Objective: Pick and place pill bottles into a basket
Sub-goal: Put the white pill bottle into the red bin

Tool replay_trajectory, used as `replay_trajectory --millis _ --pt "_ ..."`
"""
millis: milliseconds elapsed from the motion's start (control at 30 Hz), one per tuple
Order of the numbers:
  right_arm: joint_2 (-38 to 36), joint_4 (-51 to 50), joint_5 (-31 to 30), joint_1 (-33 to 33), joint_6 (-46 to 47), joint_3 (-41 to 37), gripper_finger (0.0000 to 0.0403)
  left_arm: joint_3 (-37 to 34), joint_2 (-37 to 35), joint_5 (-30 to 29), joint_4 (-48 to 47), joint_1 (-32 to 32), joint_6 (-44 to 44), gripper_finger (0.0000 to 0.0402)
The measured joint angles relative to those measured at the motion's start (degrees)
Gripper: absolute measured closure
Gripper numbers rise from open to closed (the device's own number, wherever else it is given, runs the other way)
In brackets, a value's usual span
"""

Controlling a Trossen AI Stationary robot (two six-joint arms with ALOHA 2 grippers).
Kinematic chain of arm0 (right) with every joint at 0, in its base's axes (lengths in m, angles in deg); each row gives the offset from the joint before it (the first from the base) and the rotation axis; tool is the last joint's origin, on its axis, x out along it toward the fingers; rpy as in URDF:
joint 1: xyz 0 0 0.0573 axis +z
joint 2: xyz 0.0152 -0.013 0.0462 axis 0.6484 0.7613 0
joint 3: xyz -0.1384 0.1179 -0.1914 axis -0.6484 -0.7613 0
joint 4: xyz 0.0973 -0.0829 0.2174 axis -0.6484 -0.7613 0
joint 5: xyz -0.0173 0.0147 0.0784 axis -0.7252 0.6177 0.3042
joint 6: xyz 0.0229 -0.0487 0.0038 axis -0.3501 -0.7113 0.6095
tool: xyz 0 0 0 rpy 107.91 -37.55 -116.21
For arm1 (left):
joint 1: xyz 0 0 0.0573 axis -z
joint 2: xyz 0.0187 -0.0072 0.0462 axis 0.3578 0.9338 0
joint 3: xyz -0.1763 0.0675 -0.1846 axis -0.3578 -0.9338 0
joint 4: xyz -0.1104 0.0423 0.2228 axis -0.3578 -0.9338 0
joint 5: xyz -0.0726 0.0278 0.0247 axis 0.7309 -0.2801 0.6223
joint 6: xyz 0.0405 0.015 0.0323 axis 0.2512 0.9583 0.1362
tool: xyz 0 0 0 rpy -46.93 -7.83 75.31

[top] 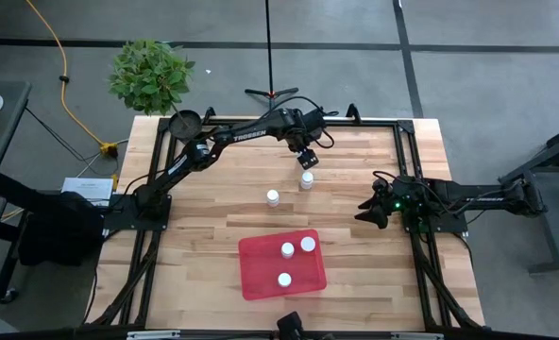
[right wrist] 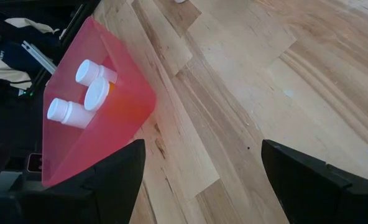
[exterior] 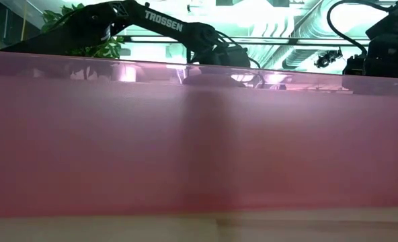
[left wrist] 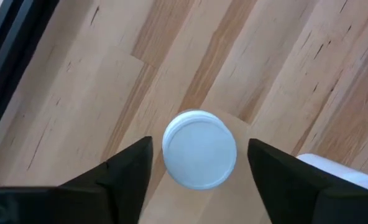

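While three pill bottles (top: 287, 249) already lie inside the basket (top: 257, 280), the job is, as I judge it, about half done: two more white-capped bottles stand out on the tabletop (top: 355, 283), one near the middle (top: 273, 197) and one farther back, just under my left gripper (top: 306, 162). I see five bottles in all; if there is a sixth, I cannot find it.

My left jaws hang straight over that farther bottle (left wrist: 199, 149), one finger to each side of its round white cap, with bare wood showing in both gaps. They stand apart and are not yet pressing on it, so nothing is held. My right gripper (right wrist: 202, 180) waits at the right edge of the tabletop, jaws wide apart and empty, looking towards the basket.
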Motion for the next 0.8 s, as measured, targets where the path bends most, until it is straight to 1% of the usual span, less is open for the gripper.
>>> replay_trajectory --millis 233,300,533,667,800 --pt "-0.01 0.01 0.33 0.02 0.04 0.00 0.0091 0.00 0.00 -0.04 0.14 0.00 0.00 0.0193" --pt "0.00 0.02 0.33 0.02 0.03 0.00 0.0091 0.00 -0.03 -0.04 0.14 0.00 0.00 0.0211" --pt "0.00 0.02 0.31 0.01 0.02 0.00 0.0091 0.00 -0.04 -0.04 0.06 0.00 0.00 0.0211" --pt "0.00 0.00 0.31 0.00 -0.01 0.00 0.0091 0.00 -0.07 -0.04 -0.30 0.00 0.00 0.0200" --pt "-0.02 0.02 0.28 0.02 -0.02 0.00 0.0091 0.00 -0.07 -0.04 -0.34 0.00 0.00 0.0211"
